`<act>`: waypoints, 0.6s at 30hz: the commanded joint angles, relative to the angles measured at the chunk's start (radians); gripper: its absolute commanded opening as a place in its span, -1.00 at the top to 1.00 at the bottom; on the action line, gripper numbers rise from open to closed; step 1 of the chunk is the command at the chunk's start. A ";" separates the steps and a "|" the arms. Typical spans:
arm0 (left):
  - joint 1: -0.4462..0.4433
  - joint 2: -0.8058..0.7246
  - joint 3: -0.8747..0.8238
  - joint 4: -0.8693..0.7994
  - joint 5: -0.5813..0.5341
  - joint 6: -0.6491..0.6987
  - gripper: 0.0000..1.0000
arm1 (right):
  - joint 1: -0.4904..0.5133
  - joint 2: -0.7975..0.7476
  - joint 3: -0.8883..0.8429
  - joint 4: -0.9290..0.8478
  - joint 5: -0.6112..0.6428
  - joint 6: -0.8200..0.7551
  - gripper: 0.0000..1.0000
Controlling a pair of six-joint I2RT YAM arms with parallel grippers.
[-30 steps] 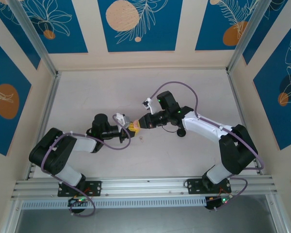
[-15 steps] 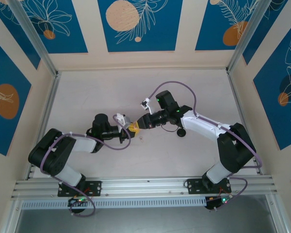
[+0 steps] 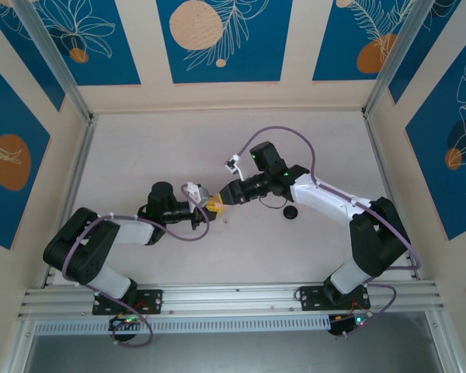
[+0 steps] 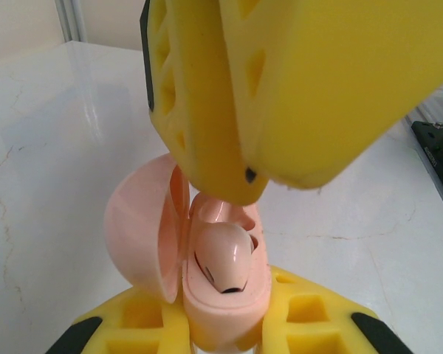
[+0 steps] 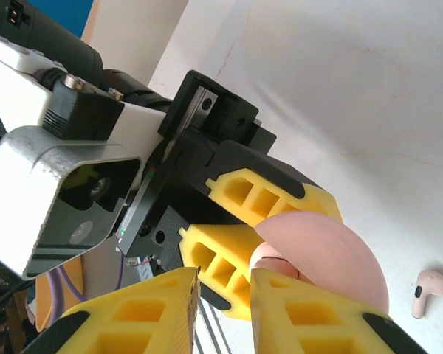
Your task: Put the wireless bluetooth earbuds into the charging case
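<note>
My left gripper (image 4: 221,328) is shut on the pale pink charging case (image 4: 232,310), held upright off the table with its lid (image 4: 136,228) swung open to the left. One pink earbud (image 4: 223,259) sits in the case. My right gripper (image 5: 225,295) hovers just over the case mouth, its yellow fingers (image 4: 295,81) slightly apart with nothing between them. In the top view both grippers meet at mid-table, left gripper (image 3: 210,207) against right gripper (image 3: 220,200). A second pink earbud (image 5: 430,290) lies on the table beside them (image 3: 227,221). The black earbuds are out of view.
A round black case (image 3: 291,211) lies on the table under the right forearm. The white table (image 3: 179,148) is walled at the back and both sides, with an aluminium rail (image 3: 233,299) along the near edge.
The right gripper has edged slightly up over the case. The left arm has held still with the pink case.
</note>
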 commanded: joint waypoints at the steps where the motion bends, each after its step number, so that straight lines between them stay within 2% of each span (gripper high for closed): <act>1: -0.011 -0.022 0.009 0.003 -0.045 -0.008 0.71 | -0.008 -0.060 0.034 -0.063 0.014 -0.018 0.48; 10: 0.014 -0.065 -0.047 -0.033 -0.220 -0.140 0.72 | 0.000 -0.097 0.137 -0.446 0.354 0.032 0.49; 15: 0.015 -0.168 -0.082 -0.155 -0.307 -0.171 0.73 | 0.011 0.016 0.231 -0.633 0.419 0.083 0.46; 18: 0.015 -0.246 -0.101 -0.236 -0.322 -0.148 0.72 | 0.034 0.104 0.285 -0.686 0.436 0.089 0.37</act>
